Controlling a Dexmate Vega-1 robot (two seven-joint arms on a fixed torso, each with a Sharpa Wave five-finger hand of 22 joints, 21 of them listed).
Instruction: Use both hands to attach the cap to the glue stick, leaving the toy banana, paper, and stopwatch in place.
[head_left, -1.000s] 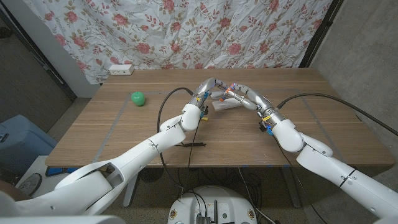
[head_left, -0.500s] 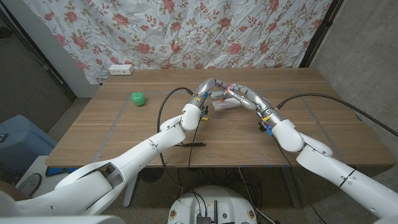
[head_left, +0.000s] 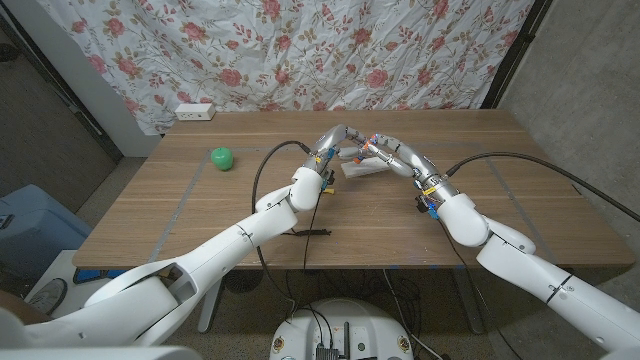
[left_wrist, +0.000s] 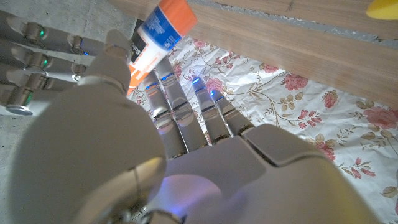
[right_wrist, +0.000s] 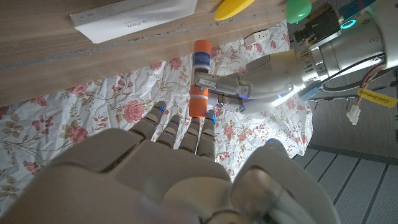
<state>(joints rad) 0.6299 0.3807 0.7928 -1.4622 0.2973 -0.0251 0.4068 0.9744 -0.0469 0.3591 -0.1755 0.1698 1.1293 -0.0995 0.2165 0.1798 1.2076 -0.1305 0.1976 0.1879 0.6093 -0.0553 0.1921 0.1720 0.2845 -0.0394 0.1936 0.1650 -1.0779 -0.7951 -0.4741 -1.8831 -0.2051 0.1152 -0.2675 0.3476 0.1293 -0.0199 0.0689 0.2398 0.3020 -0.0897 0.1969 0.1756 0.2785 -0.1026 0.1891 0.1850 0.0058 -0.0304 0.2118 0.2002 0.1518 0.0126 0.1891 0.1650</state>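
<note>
Above the table's (head_left: 200, 215) far middle, both hands are staying almost where they were a second ago, fingertips meeting; nothing on the table is shifting. Left hand (head_left: 330, 142) is pinching the glue stick (right_wrist: 199, 62) by its white-and-blue body (upright, orange at both ends in the right wrist view). Right hand (head_left: 385, 152) is reaching its fingers (right_wrist: 186, 134) to the stick's lower orange end (right_wrist: 198, 102), closing around it. Paper (head_left: 362, 168) is lying just below the hands, toy banana (right_wrist: 233, 7) beside it. A green ball (head_left: 221, 158) is sitting well apart, to the left.
</note>
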